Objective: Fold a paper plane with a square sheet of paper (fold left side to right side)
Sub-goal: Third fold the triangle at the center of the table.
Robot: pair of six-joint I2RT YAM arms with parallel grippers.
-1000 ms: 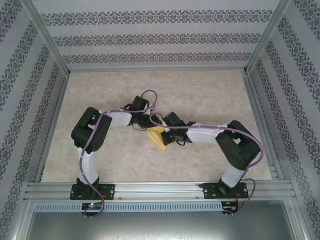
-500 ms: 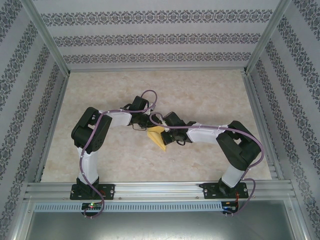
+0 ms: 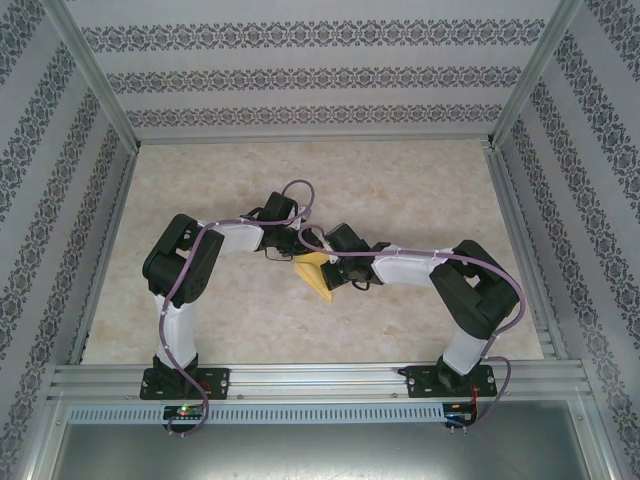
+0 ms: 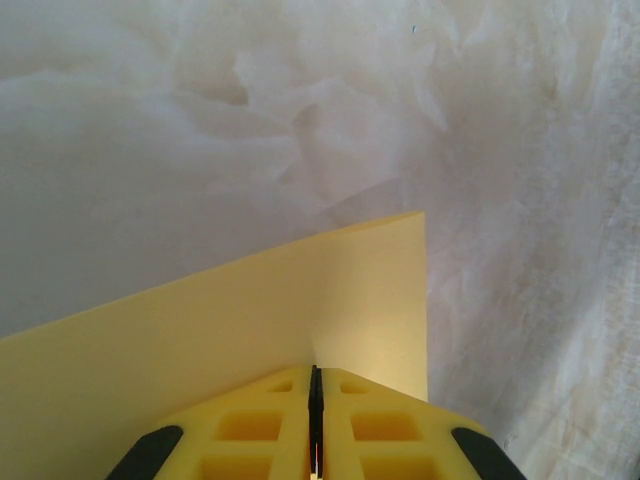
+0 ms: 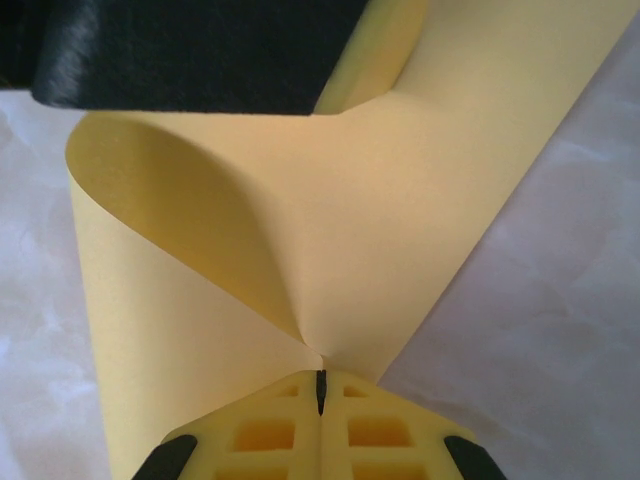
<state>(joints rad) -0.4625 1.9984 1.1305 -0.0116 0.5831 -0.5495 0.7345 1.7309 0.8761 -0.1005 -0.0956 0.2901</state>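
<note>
Counted: one square sheet of paper [image 3: 316,277], bright yellow, and two grippers. Lies near the middle of the marbled table [image 3: 420,190], between both grippers, partly lifted and bent into a curl. At the left gripper [image 4: 315,372]: slightly open at an edge of the sheet, close to one corner. At the right gripper [image 5: 320,378]: pressed closed, pinching the sheet where the curl narrows to a fold. Compared with one second ago: no visible change, same place for the paper, same pose for both grippers, same grip at the right one.
</note>
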